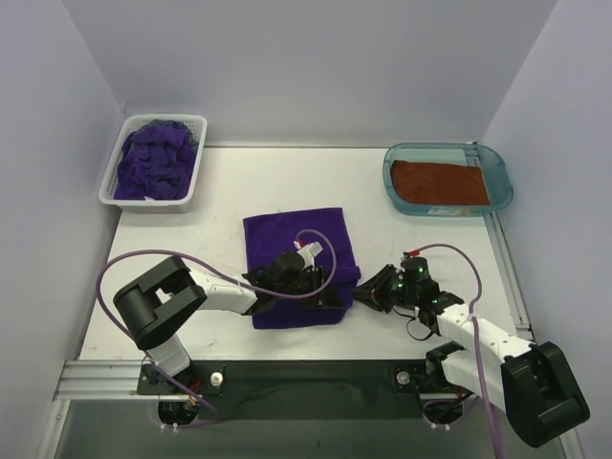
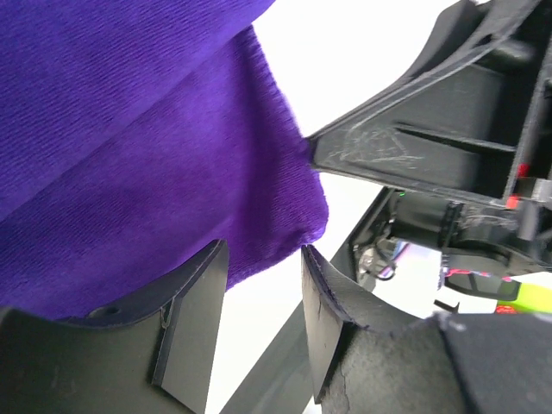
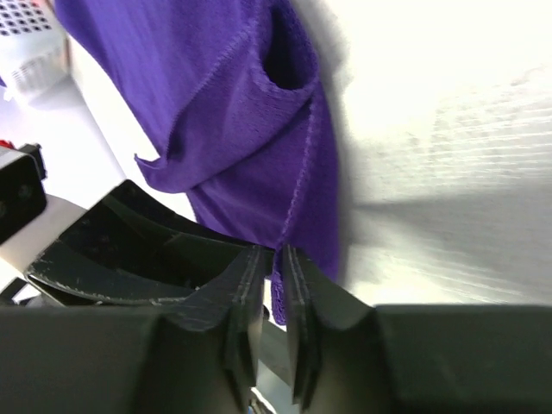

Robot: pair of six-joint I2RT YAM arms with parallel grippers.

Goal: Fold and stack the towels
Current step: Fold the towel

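Standing by the table (image 1: 430, 249), I see one purple towel (image 1: 296, 234) lying flat in the middle, with both arms reaching to its near edge. The right gripper (image 3: 274, 259) is at the near right corner of this towel. Its fingers are pressed together on the thin hem, so it grasps the cloth, but only by a very small piece. The left gripper (image 2: 263, 259) is just beside it, at the same near edge. Its jaws stand apart with nothing between them, and the towel corner hangs just above one finger. Far behind the towel to the left is the white basket (image 1: 158, 204) with more purple towels (image 1: 153, 158). Far behind it to the right, the teal tray (image 1: 397, 153) holds the orange towel (image 1: 437, 182), lying flat.

I think the main danger is the small bite of the right gripper: if it lifts or pulls, the hem may slip out. With only one side held, the towel would also drag, and the fold would come out crooked. The two grippers are very close together at that corner, so a careless move could knock one against the other.
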